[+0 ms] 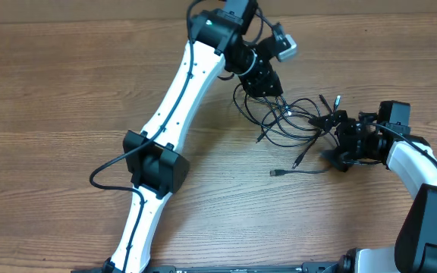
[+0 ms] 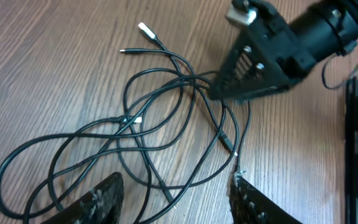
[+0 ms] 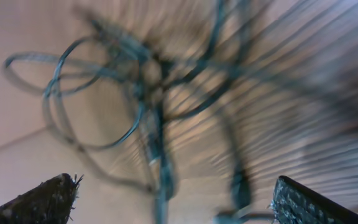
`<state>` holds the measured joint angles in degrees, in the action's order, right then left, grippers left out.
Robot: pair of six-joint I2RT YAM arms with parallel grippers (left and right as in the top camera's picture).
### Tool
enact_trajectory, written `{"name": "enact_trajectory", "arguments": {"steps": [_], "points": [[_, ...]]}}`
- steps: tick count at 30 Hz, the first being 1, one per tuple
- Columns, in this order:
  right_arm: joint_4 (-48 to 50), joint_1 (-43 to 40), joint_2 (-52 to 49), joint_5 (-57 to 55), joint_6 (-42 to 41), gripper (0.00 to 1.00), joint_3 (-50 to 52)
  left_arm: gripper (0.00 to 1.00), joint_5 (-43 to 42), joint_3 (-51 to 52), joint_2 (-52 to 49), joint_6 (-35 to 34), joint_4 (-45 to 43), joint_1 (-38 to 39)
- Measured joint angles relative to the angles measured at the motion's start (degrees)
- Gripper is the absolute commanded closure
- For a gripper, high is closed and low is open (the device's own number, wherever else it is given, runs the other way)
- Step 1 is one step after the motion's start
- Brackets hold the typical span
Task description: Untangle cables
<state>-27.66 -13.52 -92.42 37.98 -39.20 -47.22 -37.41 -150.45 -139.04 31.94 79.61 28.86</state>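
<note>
The cables [image 1: 287, 117] are thin black cords tangled in loops on the wooden table, with small plug ends [image 1: 274, 173] trailing toward the front. My left gripper [image 1: 270, 87] hovers over the tangle's far left part. It is open, and loops of cable [image 2: 135, 118] lie on the table between its fingers [image 2: 101, 199]. My right gripper [image 1: 327, 139] is at the tangle's right side, jaws wide open. In the blurred right wrist view, cable strands [image 3: 157, 155] run between its fingers [image 3: 306, 205], apart from both. The right arm's black finger [image 2: 253, 68] shows in the left wrist view, resting over the cords.
Bare wooden tabletop [image 1: 67, 91] lies around the tangle. A thicker black wire [image 1: 108, 171] loops off the left arm's elbow. The right arm's white link [image 1: 419, 163] stands at the right edge.
</note>
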Motion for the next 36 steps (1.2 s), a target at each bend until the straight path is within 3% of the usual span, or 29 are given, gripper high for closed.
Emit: {"name": "enact_trajectory", "arguments": {"steps": [8, 14, 20, 36], "points": [[3.28, 0.00, 0.00, -10.43, 0.22, 0.00, 0.00, 0.41, 3.28, 3.52, 0.00, 3.93, -1.25, 4.63], [4.85, 0.00, 0.00, -16.87, -3.26, 0.00, 0.00, 0.38, 6.78, 11.89, 0.00, 6.23, -7.19, 9.51], [5.40, 0.00, 0.00, -20.46, -5.16, 0.00, 0.00, 0.41, 10.10, 19.76, 0.00, 8.83, -10.25, 13.44], [4.42, 0.00, 0.00, -21.88, -5.79, 0.00, 0.00, 0.46, 11.17, 20.68, 0.00, 10.40, -11.04, 16.17]]}}
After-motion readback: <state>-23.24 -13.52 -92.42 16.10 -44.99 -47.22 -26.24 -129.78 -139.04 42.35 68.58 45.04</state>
